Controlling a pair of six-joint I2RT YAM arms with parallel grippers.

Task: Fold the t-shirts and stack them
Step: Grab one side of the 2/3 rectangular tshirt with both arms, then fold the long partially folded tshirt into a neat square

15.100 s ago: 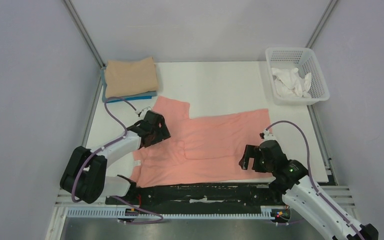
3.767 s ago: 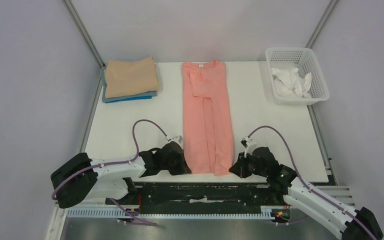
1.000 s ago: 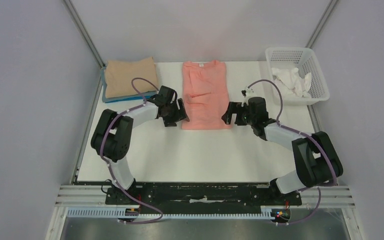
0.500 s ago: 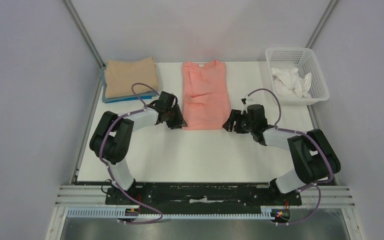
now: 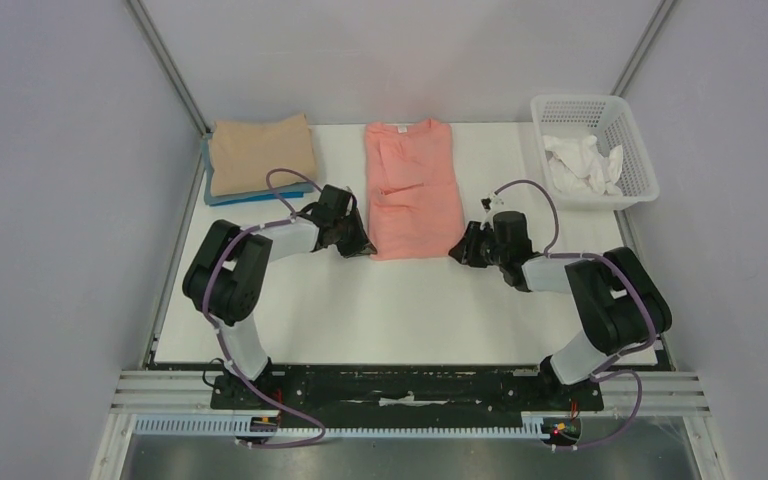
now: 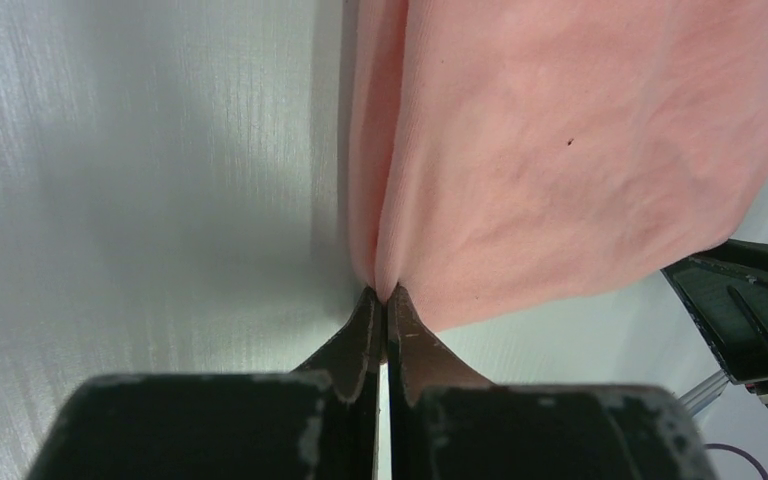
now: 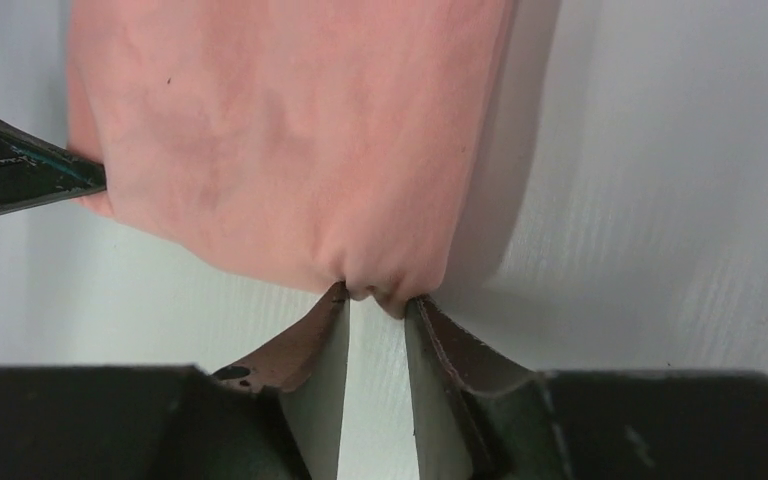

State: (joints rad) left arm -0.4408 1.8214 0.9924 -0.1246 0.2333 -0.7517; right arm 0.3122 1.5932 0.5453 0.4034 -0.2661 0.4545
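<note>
A salmon-pink t-shirt (image 5: 412, 190) lies folded into a short rectangle at the back middle of the white table (image 5: 390, 310). My left gripper (image 5: 365, 247) is at its near left corner. In the left wrist view, the left gripper (image 6: 387, 293) is shut on a pinch of the pink t-shirt (image 6: 560, 150). My right gripper (image 5: 457, 252) is at the near right corner. In the right wrist view, the right gripper (image 7: 375, 298) has its jaws a little apart, squeezing a puckered bunch of the t-shirt (image 7: 290, 130). A folded tan t-shirt (image 5: 262, 152) rests on a blue t-shirt (image 5: 260, 196) at the back left.
A white lattice basket (image 5: 640, 160) holding crumpled white cloth (image 5: 585, 165) stands at the back right corner. Metal frame posts rise at both back corners. The arms' bases and a black rail run along the near edge.
Both grippers moved in and down to the pink t-shirt's near corners and closed on the cloth. The left one shut fully. The t-shirt has stayed where it lay.
</note>
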